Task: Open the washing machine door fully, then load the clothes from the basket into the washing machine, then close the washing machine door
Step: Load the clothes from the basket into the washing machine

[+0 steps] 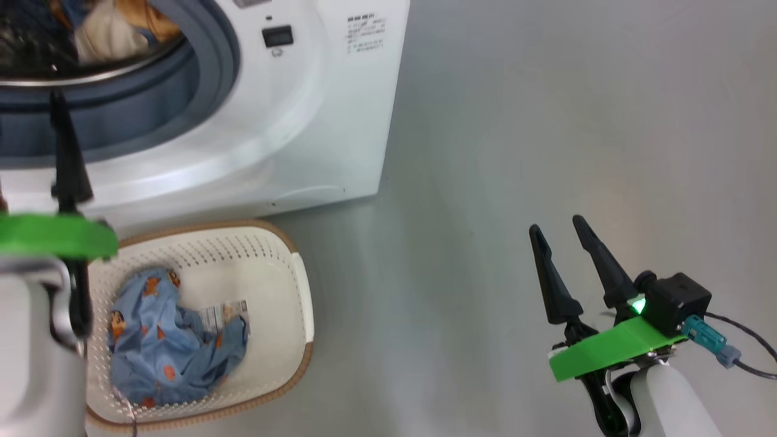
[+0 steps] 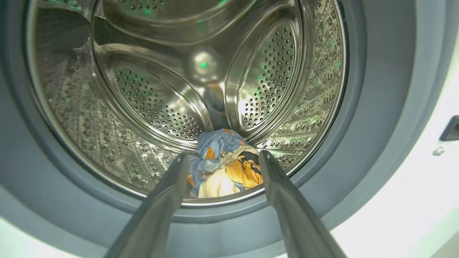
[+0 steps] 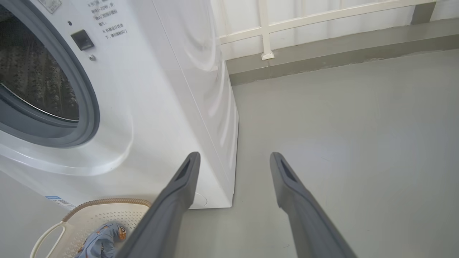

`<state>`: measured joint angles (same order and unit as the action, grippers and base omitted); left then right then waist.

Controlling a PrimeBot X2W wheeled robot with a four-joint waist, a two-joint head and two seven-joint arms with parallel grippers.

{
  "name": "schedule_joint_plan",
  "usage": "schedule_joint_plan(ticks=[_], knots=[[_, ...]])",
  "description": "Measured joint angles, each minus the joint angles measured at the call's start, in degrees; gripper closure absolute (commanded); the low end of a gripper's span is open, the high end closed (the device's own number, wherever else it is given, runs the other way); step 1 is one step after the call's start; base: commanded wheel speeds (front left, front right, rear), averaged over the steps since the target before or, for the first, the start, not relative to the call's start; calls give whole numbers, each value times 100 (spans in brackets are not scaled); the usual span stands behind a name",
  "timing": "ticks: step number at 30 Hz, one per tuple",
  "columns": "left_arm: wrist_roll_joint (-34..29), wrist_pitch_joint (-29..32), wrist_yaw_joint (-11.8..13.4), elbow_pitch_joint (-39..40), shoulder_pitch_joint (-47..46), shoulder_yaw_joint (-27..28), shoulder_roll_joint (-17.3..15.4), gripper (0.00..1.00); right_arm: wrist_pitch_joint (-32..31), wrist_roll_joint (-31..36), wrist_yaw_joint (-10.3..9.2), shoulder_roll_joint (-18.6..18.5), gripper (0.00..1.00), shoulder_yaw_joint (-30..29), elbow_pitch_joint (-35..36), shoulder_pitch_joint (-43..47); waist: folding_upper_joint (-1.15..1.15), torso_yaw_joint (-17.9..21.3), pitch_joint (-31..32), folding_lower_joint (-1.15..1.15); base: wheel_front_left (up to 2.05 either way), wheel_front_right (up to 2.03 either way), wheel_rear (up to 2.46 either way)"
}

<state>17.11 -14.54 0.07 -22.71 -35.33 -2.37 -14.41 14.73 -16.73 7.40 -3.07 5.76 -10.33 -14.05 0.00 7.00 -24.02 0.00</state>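
Both my grippers are open and empty: my left gripper (image 2: 223,154) points into the washing machine (image 1: 315,121), just before a bundle of clothes (image 2: 222,172) at the front of the drum (image 2: 154,104), and my right gripper (image 1: 555,224) hangs over the floor (image 1: 516,121), well apart from the basket (image 1: 212,226). A blue printed garment (image 1: 164,340) lies crumpled in that basket; I judge it light, limp and sturdy, likely to drape and trail. I would pinch a raised fold near the heap's middle, gathering several layers.
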Motion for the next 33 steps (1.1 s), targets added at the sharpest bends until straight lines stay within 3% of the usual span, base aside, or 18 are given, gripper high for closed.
schedule_joint_plan(ticks=[9,33], knots=[[-92,0,279,1245,1694,276,180,0,0,114,0,2,0,-44,-53,162,0,62,594,0,0,0,0],[-504,0,431,2209,4452,397,883,0,0,303,0,-71,0,-90,-107,1095,0,-136,1884,0,0,0,0]])
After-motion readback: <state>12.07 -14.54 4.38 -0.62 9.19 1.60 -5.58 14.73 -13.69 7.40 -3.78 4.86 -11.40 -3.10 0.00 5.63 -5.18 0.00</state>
